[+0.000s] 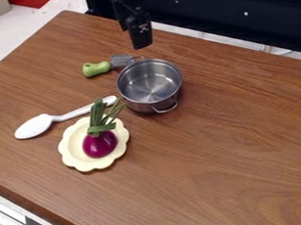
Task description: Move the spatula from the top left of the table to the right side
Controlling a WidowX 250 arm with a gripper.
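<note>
One white spoon (35,127) is seen at the far left of the counter (234,147), and just beside it a purple onion (100,144) is held by a yellow plate (71,150). Next comes the spatula (114,63), laid flat at the top left, with its green handle (96,68) turned to the left and its metal end close to the pot (139,104). Whether the two touch cannot be told. To the right of the spatula, the pincer (142,42) is seen above the far part of the counter; it cannot be told if it is open or closed. For a good pick-up, the pincer should be brought left, opened wide over the fat green handle, and lowered straight down across it. If the metal end were grabbed, the pot could be bumped. Once gripped, the spatula should be lifted higher than the pot, carried right, and set down gently.
</note>
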